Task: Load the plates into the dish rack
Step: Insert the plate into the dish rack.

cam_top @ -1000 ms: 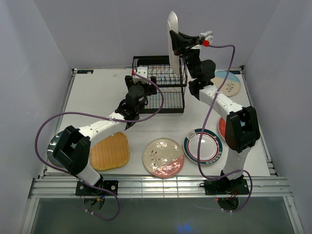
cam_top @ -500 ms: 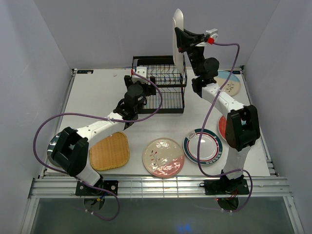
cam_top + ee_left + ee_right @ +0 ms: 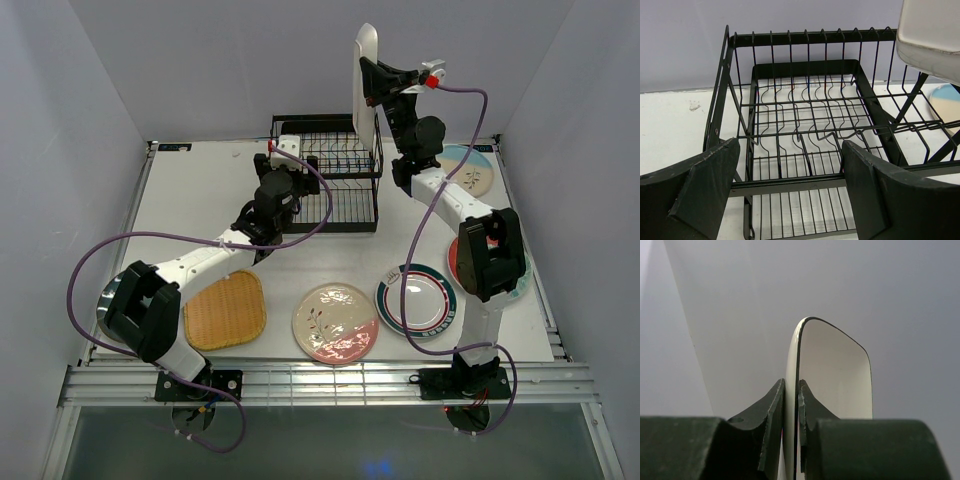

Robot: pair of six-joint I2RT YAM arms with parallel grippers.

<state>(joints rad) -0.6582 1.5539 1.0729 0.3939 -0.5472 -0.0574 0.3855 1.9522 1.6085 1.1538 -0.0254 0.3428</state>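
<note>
**White tabletop, pale grey walls: one plate held on edge above the rack**

White tabletop [image 3: 200, 200] and plain grey walls frame the two arms. The right gripper [image 3: 369, 86] is raised high, its jaws pressed onto the rim of a white rounded-rectangle plate [image 3: 365, 50]. The plate stands upright and edge-on to the wrist camera, extending away from the fingers [image 3: 771, 412]. Directly below this gripper is the right end of the black wire dish rack [image 3: 328, 190]. In the left wrist view the plate's lower corner hangs over that end; whether it touches the wires cannot be told.

The left gripper [image 3: 790, 170] is low, with its jaws spread wide and nothing between them. The rack lies straight ahead of it, with the slotted upper tier empty and the near rail running across the gap between the fingers.

Beyond the right gripper's far side lies a round cream plate with blue sprigs [image 3: 466, 170]. Well behind both grippers, toward the arm bases, three more dishes lie flat in a row: a yellow woven square plate [image 3: 225, 310], a cream-pink floral round plate [image 3: 336, 322] and a white round plate with a teal-and-red rim [image 3: 416, 300]. A red-rimmed plate [image 3: 455, 262] shows only a sliver behind the right arm.
</note>
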